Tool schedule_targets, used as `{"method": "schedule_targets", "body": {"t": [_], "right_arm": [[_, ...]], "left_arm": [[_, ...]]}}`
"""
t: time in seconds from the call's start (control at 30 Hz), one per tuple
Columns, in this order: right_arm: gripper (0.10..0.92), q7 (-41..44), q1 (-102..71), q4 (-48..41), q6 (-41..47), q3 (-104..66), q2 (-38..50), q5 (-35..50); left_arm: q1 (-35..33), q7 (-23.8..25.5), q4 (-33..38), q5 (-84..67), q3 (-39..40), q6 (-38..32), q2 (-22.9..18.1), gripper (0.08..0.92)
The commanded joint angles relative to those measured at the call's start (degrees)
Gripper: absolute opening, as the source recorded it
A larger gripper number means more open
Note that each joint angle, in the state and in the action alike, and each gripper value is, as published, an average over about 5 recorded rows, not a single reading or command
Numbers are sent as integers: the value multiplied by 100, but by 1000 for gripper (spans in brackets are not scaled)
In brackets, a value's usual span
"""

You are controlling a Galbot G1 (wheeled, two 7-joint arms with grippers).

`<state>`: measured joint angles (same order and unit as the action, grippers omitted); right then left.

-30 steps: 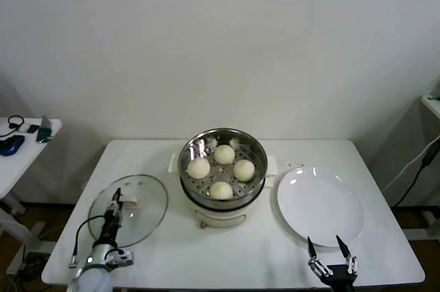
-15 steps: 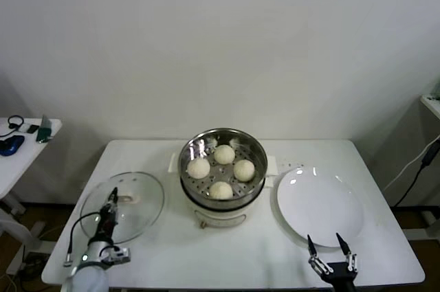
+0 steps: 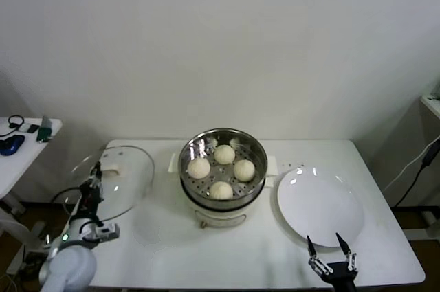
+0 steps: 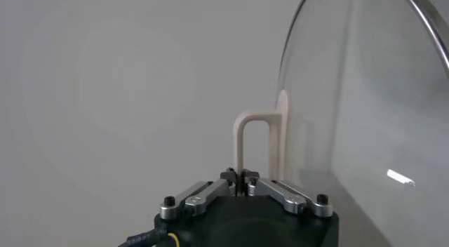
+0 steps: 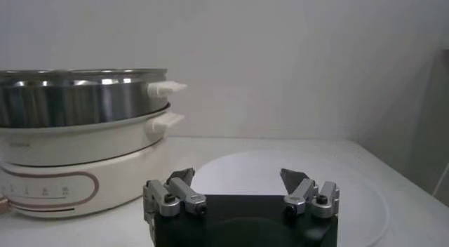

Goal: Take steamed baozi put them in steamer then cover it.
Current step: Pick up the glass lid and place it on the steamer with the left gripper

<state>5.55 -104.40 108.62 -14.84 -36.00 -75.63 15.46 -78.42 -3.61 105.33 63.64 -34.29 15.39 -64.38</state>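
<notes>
Four steamed baozi [image 3: 221, 171] seated in the open steamer [image 3: 223, 142] at desk [image 3: 240, 254] centre; cover [image 3: 113, 178] raised clear of the desk at its left end, tilted, bar handle pinched in the closed jaws of the left gripper [image 4: 240, 177]; steamer lying to the right of the cover, farther from the left arm; right gripper [image 3: 331, 244] parked beside the plate [image 3: 320, 206], jaws wide, empty.

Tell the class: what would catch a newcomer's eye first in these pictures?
Four baozi sitting in the shiny steamer at the table's centre. To its left, the left gripper holds the glass cover by its handle, lifted and tilted. On the right lies a white plate, with the open right gripper at the near edge.
</notes>
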Motion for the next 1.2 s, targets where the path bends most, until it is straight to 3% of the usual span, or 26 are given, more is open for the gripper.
{"method": "schedule_targets", "body": {"t": [0.03, 0.27, 0.57, 0.97, 1.2], "right_arm": [[823, -7, 7, -12, -11, 11, 52, -33], [823, -8, 95, -105, -72, 39, 167, 31], [823, -39, 285, -353, -115, 97, 414, 284], [823, -38, 404, -466, -153, 143, 522, 352], [823, -43, 370, -532, -230, 174, 556, 381]], "left_arm": [[454, 637, 1438, -346, 960, 1578, 457, 137], [1054, 898, 1730, 117, 2267, 2273, 144, 137], [1865, 1384, 1108, 1095, 3556, 2633, -621, 137], [2133, 1519, 209, 2085, 3939, 2487, -2007, 137], [2276, 1333, -365, 2424, 3920, 2385, -2406, 137]]}}
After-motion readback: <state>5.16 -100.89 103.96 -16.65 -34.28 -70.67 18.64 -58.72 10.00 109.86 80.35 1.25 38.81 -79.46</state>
